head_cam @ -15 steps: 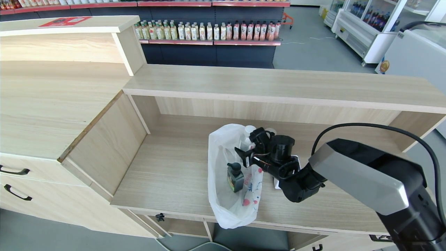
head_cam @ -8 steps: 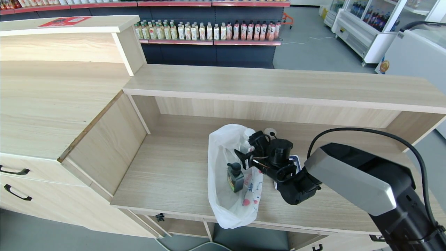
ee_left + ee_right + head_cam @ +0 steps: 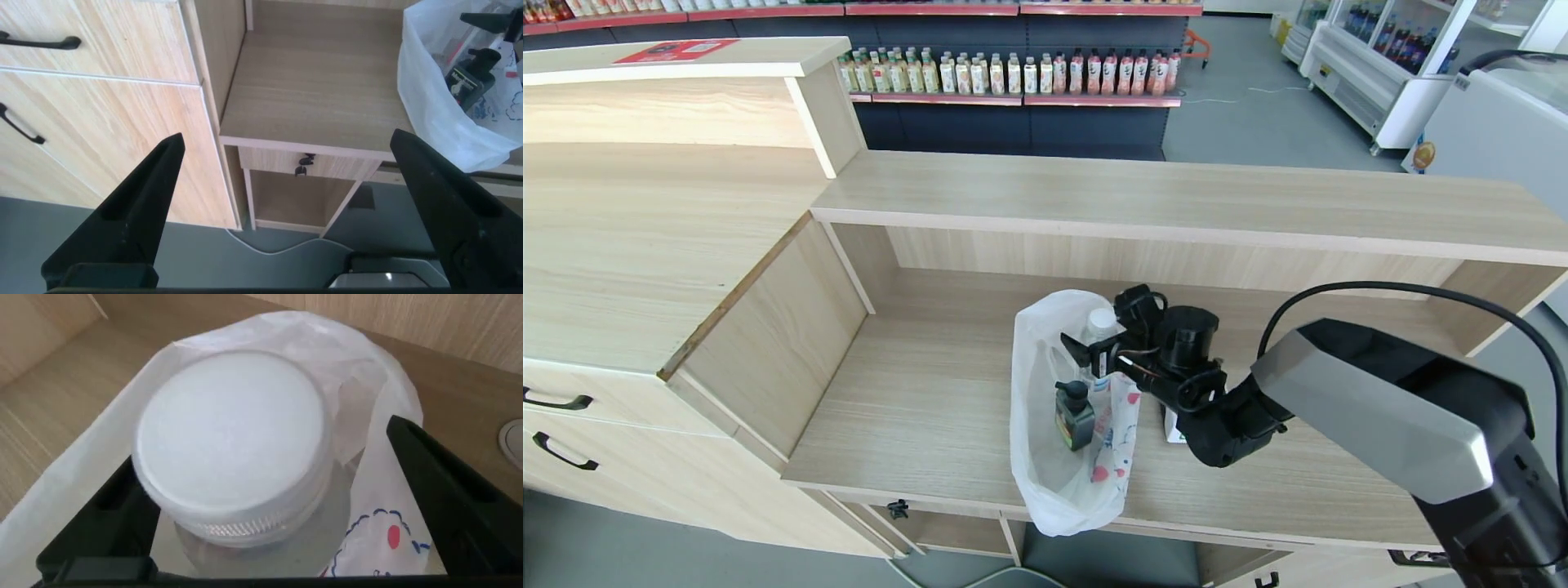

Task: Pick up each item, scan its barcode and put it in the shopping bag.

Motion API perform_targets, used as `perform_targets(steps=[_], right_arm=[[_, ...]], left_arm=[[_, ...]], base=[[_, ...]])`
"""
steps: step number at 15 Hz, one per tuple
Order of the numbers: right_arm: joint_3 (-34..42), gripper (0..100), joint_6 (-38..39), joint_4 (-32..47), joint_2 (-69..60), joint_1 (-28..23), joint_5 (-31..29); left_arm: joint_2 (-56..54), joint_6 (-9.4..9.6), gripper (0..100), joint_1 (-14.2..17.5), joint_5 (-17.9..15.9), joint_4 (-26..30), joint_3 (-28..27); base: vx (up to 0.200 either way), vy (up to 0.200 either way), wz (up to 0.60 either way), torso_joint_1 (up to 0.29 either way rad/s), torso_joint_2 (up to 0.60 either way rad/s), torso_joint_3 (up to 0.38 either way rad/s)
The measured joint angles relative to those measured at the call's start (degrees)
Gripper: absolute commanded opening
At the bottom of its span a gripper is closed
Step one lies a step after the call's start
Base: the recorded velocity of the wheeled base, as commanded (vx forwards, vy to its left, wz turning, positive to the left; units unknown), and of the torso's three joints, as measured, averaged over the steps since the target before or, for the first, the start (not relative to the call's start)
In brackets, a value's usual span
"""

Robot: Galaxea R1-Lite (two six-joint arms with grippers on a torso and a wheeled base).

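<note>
My right gripper [image 3: 1094, 353] is open around a clear bottle with a white screw cap [image 3: 1101, 325], standing upright in the far end of the white plastic shopping bag [image 3: 1045, 457]. In the right wrist view the white cap [image 3: 233, 449] sits between the two black fingers [image 3: 445, 490], with the bag [image 3: 372, 400] right beneath. A dark pump bottle [image 3: 1074, 416] stands inside the bag. My left gripper [image 3: 298, 204] hangs open and empty raised beside the counter, with the bag [image 3: 437, 114] off to one side of it.
The bag stands on the lower wooden counter [image 3: 915, 408], under a raised shelf [image 3: 1176, 200]. A white flat item [image 3: 1172, 426] lies on the counter beside the bag, partly under my right arm. Drawers with black handles [image 3: 41, 41] are at the left.
My right gripper has opened wider around the white-capped bottle in the far end of the bag. The bag and the pump bottle have stayed put.
</note>
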Motion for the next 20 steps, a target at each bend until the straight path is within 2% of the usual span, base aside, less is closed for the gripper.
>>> perform_targets(steps=[4, 7, 10, 15, 17, 20], right_arm=[[5.4, 100, 5.08, 4.13, -8.83, -1.16, -0.44], [13.23, 100, 6.6, 6.95, -18.22, -2.01, -1.83], [25.25, 100, 6.18, 11.58, -31.38, -3.61, -5.52], [47.71, 100, 5.83, 19.98, -57.33, -7.13, -16.69], [58.16, 100, 5.63, 21.24, -67.1, -9.56, -18.63], [68.04, 100, 4.82, 23.26, -80.43, -12.7, -18.46]], left_arm=[[0.0, -0.26, 100, 0.06, 0.0, 0.0, 0.0], [0.0, -0.28, 100, 0.04, 0.0, 0.0, 0.0], [0.0, -0.33, 100, 0.04, -0.02, 0.0, 0.0], [0.0, -0.3, 100, 0.01, -0.02, -0.02, 0.0], [0.0, -0.33, 100, 0.04, -0.05, 0.0, 0.0], [0.0, -0.33, 100, 0.04, -0.02, -0.02, 0.0]], base=[[0.0, 0.0, 0.0, 0.0, 0.0, 0.0], [0.0, 0.0, 0.0, 0.0, 0.0, 0.0], [0.0, 0.0, 0.0, 0.0, 0.0, 0.0], [0.0, 0.0, 0.0, 0.0, 0.0, 0.0], [0.0, 0.0, 0.0, 0.0, 0.0, 0.0], [0.0, 0.0, 0.0, 0.0, 0.0, 0.0]])
